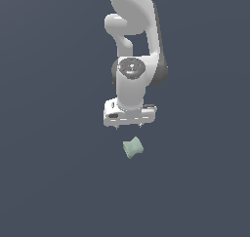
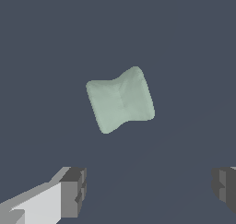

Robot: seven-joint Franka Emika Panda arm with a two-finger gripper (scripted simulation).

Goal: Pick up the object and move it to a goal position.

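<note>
The object is a small pale mint-green spool-like block (image 1: 133, 148) with a pinched waist, lying on the dark grey floor in the exterior view. It also shows in the wrist view (image 2: 120, 99), tilted. My white gripper (image 1: 128, 127) hangs just above and behind the block, apart from it. In the wrist view my gripper (image 2: 150, 188) has its two dark fingertips (image 2: 74, 191) spread wide with nothing between them. The block lies beyond the fingertips, not between them.
The plain dark grey floor (image 1: 49, 182) surrounds the block on all sides. The white arm (image 1: 134, 46) rises above the gripper in the exterior view. No other objects or goal marker show.
</note>
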